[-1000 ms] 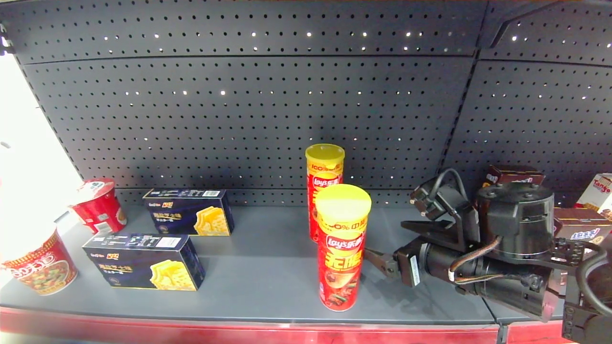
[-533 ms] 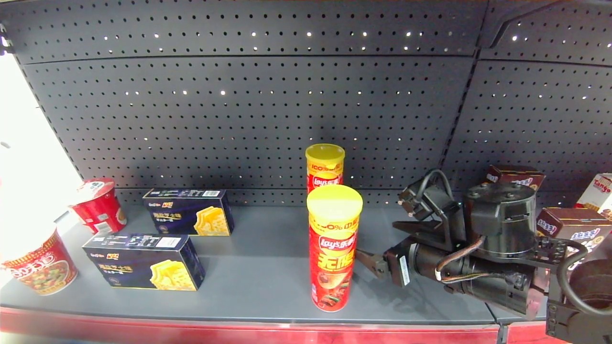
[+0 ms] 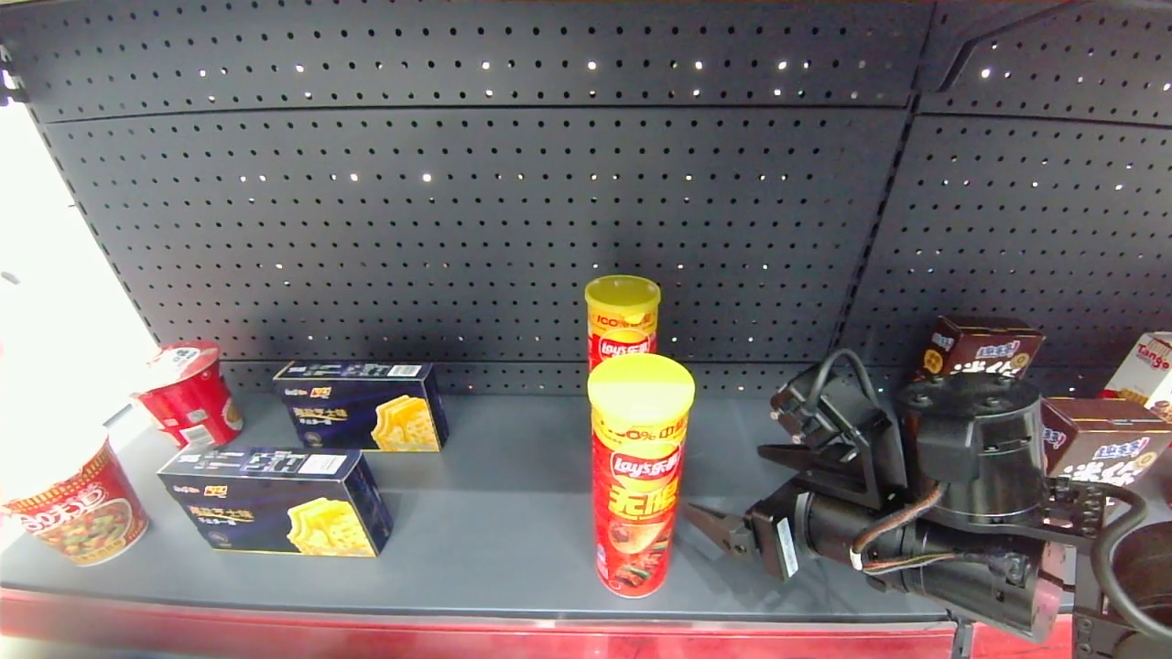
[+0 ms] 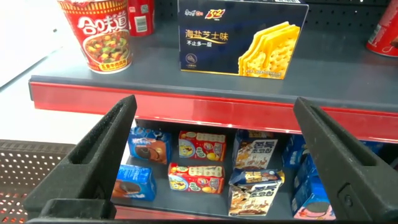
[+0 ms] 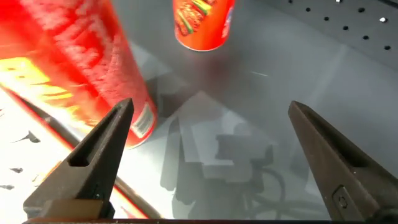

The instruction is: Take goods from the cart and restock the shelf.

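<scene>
Two red chips cans with yellow lids stand on the grey shelf point(image 3: 513, 522). The front can point(image 3: 639, 476) is upright near the shelf's front edge, and the rear can point(image 3: 623, 316) stands straight behind it by the pegboard. My right gripper point(image 3: 719, 529) is open just to the right of the front can, a small gap apart, holding nothing. From the right wrist the front can point(image 5: 74, 68) lies off to one side of the right gripper point(image 5: 211, 109), with the rear can point(image 5: 202, 22) farther off. My left gripper point(image 4: 214, 107) is open and empty in front of the shelf's red edge point(image 4: 186, 96).
Two dark blue cracker boxes point(image 3: 284, 499) point(image 3: 366, 416) and two red noodle cups point(image 3: 73, 503) point(image 3: 188, 394) fill the shelf's left. Brown boxes point(image 3: 984, 348) point(image 3: 1094, 439) sit at the right behind my arm. The lower shelf point(image 4: 199, 168) holds several snack packs.
The front can shifted slightly left and then stayed standing. My right gripper stayed to the right of it and barely moved.
</scene>
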Motion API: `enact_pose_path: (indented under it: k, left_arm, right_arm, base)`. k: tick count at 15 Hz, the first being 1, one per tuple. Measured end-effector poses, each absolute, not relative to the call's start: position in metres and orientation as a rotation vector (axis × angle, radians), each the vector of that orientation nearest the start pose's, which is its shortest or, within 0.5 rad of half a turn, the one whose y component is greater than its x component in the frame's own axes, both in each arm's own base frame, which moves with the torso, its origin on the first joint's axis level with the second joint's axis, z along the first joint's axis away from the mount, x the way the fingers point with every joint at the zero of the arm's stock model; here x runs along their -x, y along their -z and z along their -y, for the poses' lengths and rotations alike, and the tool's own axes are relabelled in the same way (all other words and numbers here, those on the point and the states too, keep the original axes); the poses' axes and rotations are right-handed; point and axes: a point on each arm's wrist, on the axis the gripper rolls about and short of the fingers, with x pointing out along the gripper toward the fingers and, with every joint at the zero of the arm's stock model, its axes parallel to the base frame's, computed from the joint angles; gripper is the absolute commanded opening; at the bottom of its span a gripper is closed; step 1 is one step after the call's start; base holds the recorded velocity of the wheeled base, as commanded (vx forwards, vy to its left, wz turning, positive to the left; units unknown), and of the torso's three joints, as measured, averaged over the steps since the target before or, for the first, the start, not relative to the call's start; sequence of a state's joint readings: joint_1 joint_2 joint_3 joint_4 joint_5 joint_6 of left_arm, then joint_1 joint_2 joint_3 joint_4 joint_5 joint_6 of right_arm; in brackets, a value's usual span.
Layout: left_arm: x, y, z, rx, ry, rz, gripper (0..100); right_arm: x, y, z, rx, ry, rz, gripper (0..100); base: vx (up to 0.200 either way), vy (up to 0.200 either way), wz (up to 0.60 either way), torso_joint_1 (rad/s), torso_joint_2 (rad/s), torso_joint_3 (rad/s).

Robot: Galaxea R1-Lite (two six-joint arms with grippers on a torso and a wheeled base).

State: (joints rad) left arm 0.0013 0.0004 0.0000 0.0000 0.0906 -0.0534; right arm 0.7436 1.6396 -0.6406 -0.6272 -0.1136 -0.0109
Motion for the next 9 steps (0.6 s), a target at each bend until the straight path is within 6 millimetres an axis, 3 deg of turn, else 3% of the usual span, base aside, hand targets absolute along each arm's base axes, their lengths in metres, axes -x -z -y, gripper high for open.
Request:
enact_pose_path:
  k: [9]
  left_arm:
    - [0.0229, -0.0755, -0.0020, 0.053, -0.087, 0.002, 100]
  right_arm:
    - [-0.1990, -0.1544, -0.1933, 0.175, -0.664, -0.344, 100]
  base:
    - [0.000, 0.000, 0.00, 0.000, 0.00, 0.000]
